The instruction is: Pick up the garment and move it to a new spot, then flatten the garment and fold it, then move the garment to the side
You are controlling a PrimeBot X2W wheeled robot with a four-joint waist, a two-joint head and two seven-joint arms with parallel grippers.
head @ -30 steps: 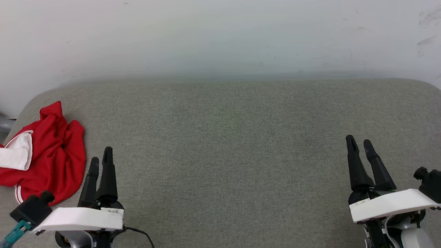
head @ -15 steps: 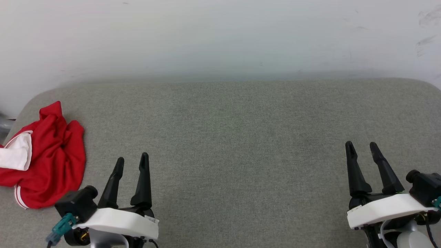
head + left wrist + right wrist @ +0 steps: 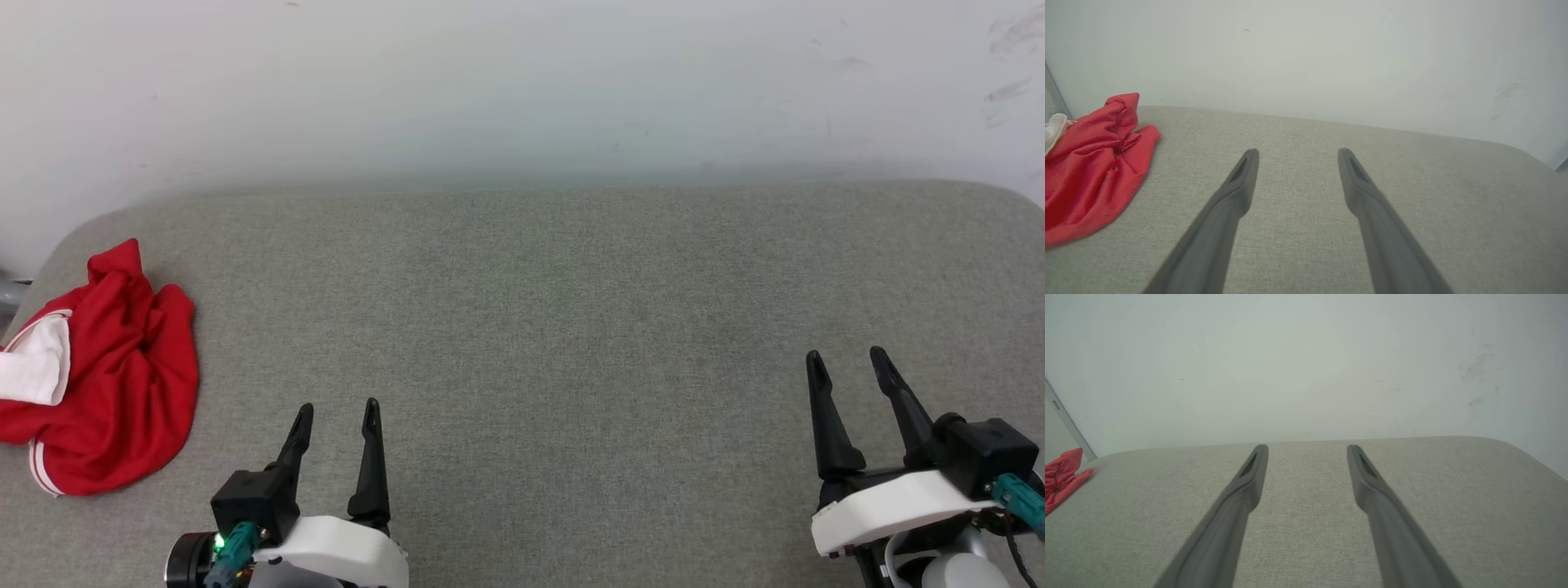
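The garment point(image 3: 106, 384), a red shirt with a white sleeve, lies crumpled in a heap at the far left of the grey fabric surface point(image 3: 555, 310). It also appears at the left edge of the left wrist view, garment point(image 3: 1090, 167), and as a small red patch in the right wrist view, garment point(image 3: 1063, 477). My left gripper point(image 3: 337, 408) stands open near the front edge, to the right of the heap and apart from it, nothing between its fingers point(image 3: 1241, 179). My right gripper point(image 3: 845, 358) is open at the lower right, far from the shirt, fingers point(image 3: 1253, 469) empty.
A pale wall point(image 3: 522, 90) rises directly behind the grey surface. The surface has rounded back corners at left and right. A grey metal part point(image 3: 10, 292) shows past the left edge, beside the shirt.
My left gripper has drawn back and to the right, away from the garment, its fingers still spread apart. The right gripper has dropped back slightly. The garment has not moved.
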